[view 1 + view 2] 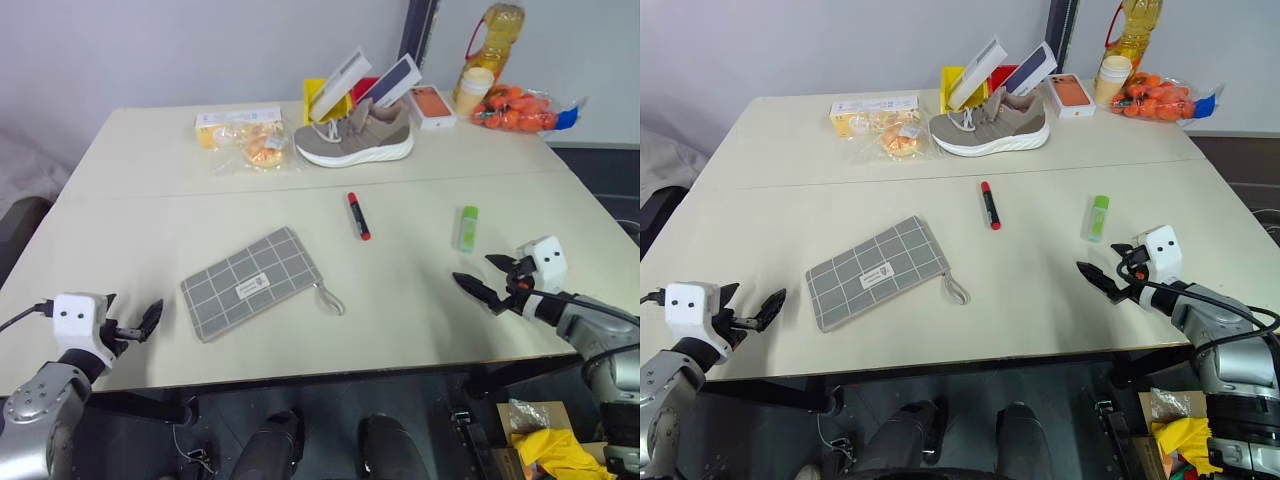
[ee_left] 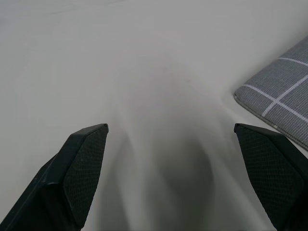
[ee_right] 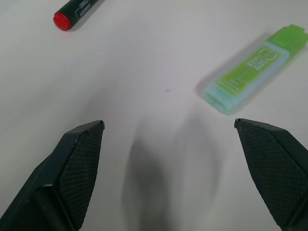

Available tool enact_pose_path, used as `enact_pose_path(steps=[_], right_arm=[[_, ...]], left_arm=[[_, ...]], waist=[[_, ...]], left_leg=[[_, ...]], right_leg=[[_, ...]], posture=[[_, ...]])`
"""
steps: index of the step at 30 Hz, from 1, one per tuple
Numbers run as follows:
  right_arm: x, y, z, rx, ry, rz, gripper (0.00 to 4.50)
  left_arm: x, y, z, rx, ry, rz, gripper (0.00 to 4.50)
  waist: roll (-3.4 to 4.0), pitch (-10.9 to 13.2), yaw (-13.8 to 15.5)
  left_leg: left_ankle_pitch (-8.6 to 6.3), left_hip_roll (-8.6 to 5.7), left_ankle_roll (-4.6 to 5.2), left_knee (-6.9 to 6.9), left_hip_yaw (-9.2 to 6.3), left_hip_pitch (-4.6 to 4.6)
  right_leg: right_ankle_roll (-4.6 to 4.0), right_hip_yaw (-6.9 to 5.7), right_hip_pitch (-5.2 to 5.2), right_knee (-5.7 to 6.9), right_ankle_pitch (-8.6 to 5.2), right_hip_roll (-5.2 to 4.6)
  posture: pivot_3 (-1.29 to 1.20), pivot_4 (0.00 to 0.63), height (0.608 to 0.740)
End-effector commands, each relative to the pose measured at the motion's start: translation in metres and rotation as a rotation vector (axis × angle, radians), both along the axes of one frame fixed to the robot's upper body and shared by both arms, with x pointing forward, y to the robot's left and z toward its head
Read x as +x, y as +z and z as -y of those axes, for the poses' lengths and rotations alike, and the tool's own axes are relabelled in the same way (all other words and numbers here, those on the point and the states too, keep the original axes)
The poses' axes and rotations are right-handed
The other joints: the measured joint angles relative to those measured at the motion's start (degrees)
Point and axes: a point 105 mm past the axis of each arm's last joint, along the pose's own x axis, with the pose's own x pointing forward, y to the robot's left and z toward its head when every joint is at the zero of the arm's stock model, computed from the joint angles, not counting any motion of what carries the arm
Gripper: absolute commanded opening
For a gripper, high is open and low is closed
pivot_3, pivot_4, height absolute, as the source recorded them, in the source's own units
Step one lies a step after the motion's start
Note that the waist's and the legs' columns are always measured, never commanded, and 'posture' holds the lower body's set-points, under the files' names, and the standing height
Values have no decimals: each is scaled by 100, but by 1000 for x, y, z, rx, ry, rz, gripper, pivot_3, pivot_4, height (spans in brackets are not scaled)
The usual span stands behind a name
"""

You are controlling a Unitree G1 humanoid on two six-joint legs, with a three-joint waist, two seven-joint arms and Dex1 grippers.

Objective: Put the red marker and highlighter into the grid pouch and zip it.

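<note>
The grid pouch [image 1: 252, 282] lies flat on the pale desk [image 1: 150, 200], toward the front and a little to the robot's left of centre, turned at a slant, with its cord [image 1: 329, 298] trailing off the corner nearest the middle of the desk. The left end effector [image 1: 138, 322] hovers over the front left part of the desk with its two black fingers [image 2: 82, 168] spread wide and nothing between them. The pouch sits just beside it, toward the centre; in the left wrist view only a corner of the grey checked cloth shows near one fingertip, not touching it.

The red marker [image 1: 358, 215] lies near the middle of the desk, beyond the pouch and apart from it. The highlighter [image 1: 467, 228] lies to the right of the marker, well apart from it.

The right end effector [image 1: 490, 280] is held above the front right part of the desk, its fingers [image 3: 77, 168] also wide apart and empty. The highlighter lies a short way ahead of it, nearer than the marker, which is further off toward the centre. Neither pen touches the fingers.

At the far end of the desk stand a beige shoe [image 1: 355, 137], some packaged food [image 1: 245, 135], an orange box [image 1: 432, 104], a bottle [image 1: 490, 45] and a bag of oranges [image 1: 520, 108].
</note>
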Motion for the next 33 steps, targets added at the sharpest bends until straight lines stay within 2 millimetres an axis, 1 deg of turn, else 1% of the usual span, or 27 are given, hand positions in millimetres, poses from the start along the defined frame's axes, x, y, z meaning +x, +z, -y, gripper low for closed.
enact_pose_path(steps=[1,7,9,11,13,16,17,20,23,25,26,28,30,33], right_arm=[[3,12,0,-11,13,46,4500],[3,12,-2,-11,20,49,4500],[3,15,-7,-10,38,61,4500],[5,24,-19,17,76,89,4500],[7,31,-36,39,131,112,4500],[9,34,-53,48,177,126,4500],[10,38,-67,63,216,139,4500],[11,49,-126,127,366,181,4500],[13,45,-171,130,433,179,3651],[16,41,-194,126,454,169,2610],[17,39,-202,124,462,164,2162],[18,34,-214,109,476,154,1002],[20,28,-227,89,489,137,20],[22,15,-249,57,511,99,20]], left_arm=[[-2,14,-6,32,27,38,4481],[4,19,-1,6,9,59,4481],[6,19,-1,11,15,60,4481],[9,21,0,23,10,71,4481],[10,24,3,28,0,96,4481],[9,24,3,30,1,108,4481],[7,23,3,29,8,109,4481],[4,18,3,27,17,116,4481],[3,16,6,23,17,119,4500],[2,14,8,25,9,119,4500],[2,14,9,31,1,118,4500],[0,13,10,39,-9,114,4500],[-2,12,10,56,-22,103,4500],[-6,10,8,78,-36,88,4500]], waist=[[0,0,0],[0,0,3],[0,0,1],[0,0,0],[0,0,-21],[0,0,-23],[0,0,-18],[0,0,-44],[0,0,-22],[-2,-1,8],[-3,-2,21],[-4,-2,59],[-5,-3,71],[-5,-3,66]], left_leg=[[0,0,0,0,0,0],[0,0,0,0,0,0],[0,0,0,0,0,0],[0,0,0,0,0,0],[0,0,0,0,0,0],[0,2,0,0,0,0],[0,2,0,0,0,-1],[-1,2,0,-2,1,-2],[-1,5,0,-4,-3,-5],[-1,3,0,-2,-4,-5],[0,1,0,-2,-4,-6],[-1,-2,-1,-1,-3,-6],[-1,-3,-1,-1,-2,-6],[-3,-1,-5,-2,-2,-5]], right_leg=[[0,0,0,0,0,0],[0,-1,0,0,0,0],[0,-1,0,0,0,0],[0,-1,-1,0,0,0],[0,-1,-2,1,0,1],[0,-1,-3,1,0,2],[0,-1,-3,1,0,2],[0,0,-6,-1,0,2],[0,2,-12,3,1,4],[0,1,-11,2,1,3],[0,1,-11,0,1,2],[0,0,-12,-2,1,3],[0,-1,-12,-3,1,3],[-1,-1,-15,0,2,5]], posture=[[0,150,740],[0,150,740],[0,150,740],[0,150,740],[0,150,740],[0,150,740],[0,150,740],[0,150,740],[0,150,740],[0,150,740],[0,150,740],[0,150,740],[0,150,740],[0,150,740]])
